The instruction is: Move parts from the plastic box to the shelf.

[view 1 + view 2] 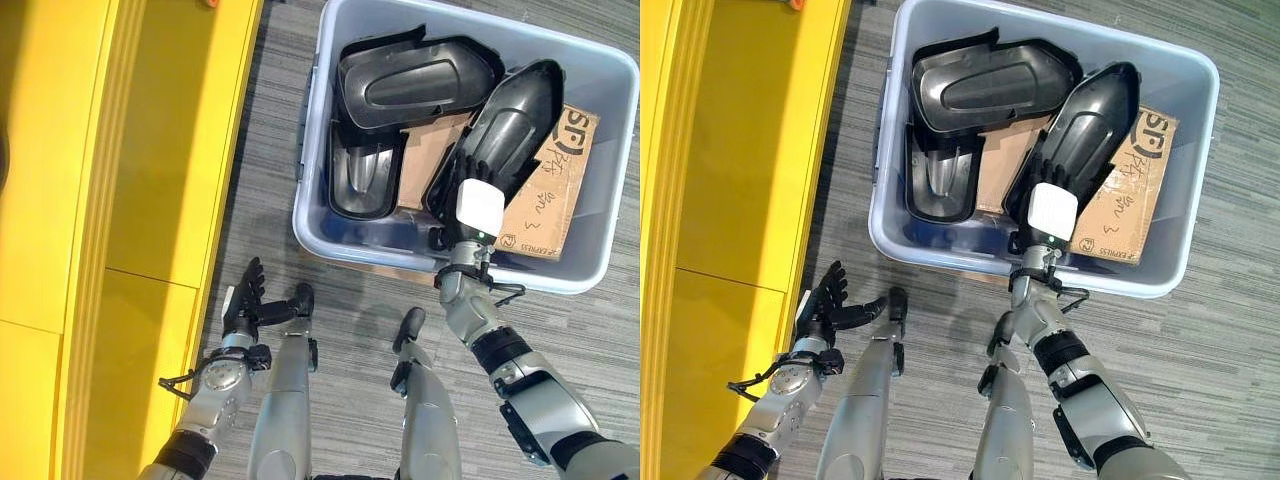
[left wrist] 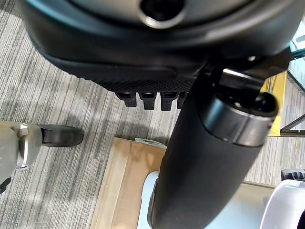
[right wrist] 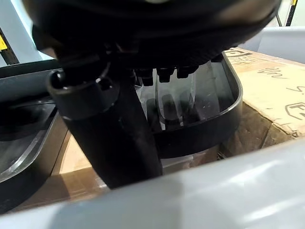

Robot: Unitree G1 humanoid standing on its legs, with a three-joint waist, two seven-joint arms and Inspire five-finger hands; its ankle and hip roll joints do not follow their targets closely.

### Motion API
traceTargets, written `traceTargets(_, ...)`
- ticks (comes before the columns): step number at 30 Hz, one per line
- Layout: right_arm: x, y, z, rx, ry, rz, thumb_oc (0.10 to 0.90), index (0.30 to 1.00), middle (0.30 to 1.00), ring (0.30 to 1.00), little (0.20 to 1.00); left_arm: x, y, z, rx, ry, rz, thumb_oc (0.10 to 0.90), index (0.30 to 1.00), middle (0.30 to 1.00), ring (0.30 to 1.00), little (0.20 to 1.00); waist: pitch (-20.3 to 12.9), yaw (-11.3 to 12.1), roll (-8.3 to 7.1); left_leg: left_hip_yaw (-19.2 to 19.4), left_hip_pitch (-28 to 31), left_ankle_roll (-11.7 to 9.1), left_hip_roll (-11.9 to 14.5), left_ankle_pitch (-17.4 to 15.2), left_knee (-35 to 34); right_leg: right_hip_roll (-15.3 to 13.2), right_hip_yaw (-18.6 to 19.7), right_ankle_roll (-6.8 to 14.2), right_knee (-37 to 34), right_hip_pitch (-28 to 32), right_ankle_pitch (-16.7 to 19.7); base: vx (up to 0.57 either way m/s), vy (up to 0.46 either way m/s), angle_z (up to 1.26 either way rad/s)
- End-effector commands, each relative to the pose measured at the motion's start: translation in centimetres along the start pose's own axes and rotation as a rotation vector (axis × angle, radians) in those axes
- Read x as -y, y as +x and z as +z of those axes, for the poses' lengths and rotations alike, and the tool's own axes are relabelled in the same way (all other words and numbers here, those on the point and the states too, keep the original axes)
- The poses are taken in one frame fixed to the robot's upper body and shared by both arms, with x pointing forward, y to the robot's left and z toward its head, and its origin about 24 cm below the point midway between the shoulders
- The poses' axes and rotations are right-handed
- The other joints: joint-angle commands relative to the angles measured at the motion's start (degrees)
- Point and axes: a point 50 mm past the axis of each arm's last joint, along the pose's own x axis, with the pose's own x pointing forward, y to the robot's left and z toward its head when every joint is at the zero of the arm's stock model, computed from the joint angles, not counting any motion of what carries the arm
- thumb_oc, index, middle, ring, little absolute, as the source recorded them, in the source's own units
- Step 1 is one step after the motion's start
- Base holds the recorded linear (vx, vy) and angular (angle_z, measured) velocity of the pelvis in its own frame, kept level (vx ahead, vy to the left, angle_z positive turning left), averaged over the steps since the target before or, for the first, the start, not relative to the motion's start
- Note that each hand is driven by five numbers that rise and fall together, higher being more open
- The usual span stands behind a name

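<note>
The left hand (image 1: pixel 248 300) hangs low over the grey striped carpet (image 1: pixel 350 320), between the yellow shelf (image 1: pixel 150 180) and the near corner of the plastic box (image 1: pixel 310 215), its dark fingers straight and spread, holding nothing. In the left wrist view the fingertips (image 2: pixel 148 100) point out over the carpet, and a flat piece of cardboard (image 2: pixel 126 181) lies on the floor beyond them.

The right hand (image 1: pixel 478 205) reaches over the near wall of the grey-blue plastic box and rests on a long black moulded part (image 1: pixel 505 130) that lies slantwise near the middle of the box. The white cover on the back of the hand faces up. In the right wrist view the fingers (image 3: pixel 164 74) lie inside the part's hollow (image 3: pixel 200 109); whether they grip it or merely rest there I cannot tell.

Two more black moulded parts lie in the box: a broad shell (image 1: pixel 415 80) across the far left, and a smaller scoop-shaped piece (image 1: pixel 362 180) just below it, touching. A printed cardboard carton lies in the box under the parts.
</note>
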Motion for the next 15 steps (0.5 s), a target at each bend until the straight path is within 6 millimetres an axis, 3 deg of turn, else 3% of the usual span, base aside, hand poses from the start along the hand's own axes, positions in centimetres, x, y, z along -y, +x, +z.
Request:
traceTargets(1, 3.8, 2.6, -0.3, 0.011, -0.015, -0.204, 0.9, 1.0, 1.0, 1.0, 1.0, 0.3, -0.7, 2.4, 0.152, -0.002, -0.021, 0.9, 1.0, 1.0, 1.0, 1.0, -0.65, 0.62, 2.35, -1.08, -0.47, -0.36, 0.21, -3.62, 1.99, -2.43, 0.22, 1.15, 5.89, -1.42, -1.75, 0.0, 0.0, 0.0)
traceTargets(13, 4.0, 2.7, -1.5, -0.063, 0.013, -0.24, 0.9, 1.0, 1.0, 1.0, 1.0, 0.0, -0.8, 3.0, 0.176, -0.009, -0.009, 0.9, 1.0, 1.0, 1.0, 1.0, -0.65, -0.14, 3.93, -1.24, -7.6, 0.45, 0.04, -8.54, 13.5, -2.78, 3.09, 0.21, 17.47, -9.57, -6.57, 0.01, 0.038, 0.01)
traceTargets(14, 4.1, 2.6, -1.7, -0.066, -0.001, -0.247, 0.9, 1.0, 1.0, 1.0, 1.0, -0.1, -0.9, 3.0, 0.173, -0.007, -0.006, 0.9, 1.0, 1.0, 1.0, 1.0, -0.65, -0.14, 4.18, -1.66, -7.11, 0.18, 0.12, -10.55, 14.81, -2.54, 3.88, 0.63, 19.21, -9.55, -8.4, -0.01, 0.045, -0.05)
traceTargets(15, 4.4, 2.8, -1.8, -0.069, -0.009, -0.262, 0.9, 1.0, 1.0, 1.0, 1.0, -0.1, -0.8, 3.2, 0.183, -0.008, -0.005, 0.9, 1.0, 1.0, 1.0, 1.0, -0.65, -0.31, 4.3, -1.28, -8.84, 0.6, 0.06, -9.37, 15.46, -2.73, 3.85, 0.03, 19.83, -11.33, -7.51, -0.01, 0.031, -0.08)
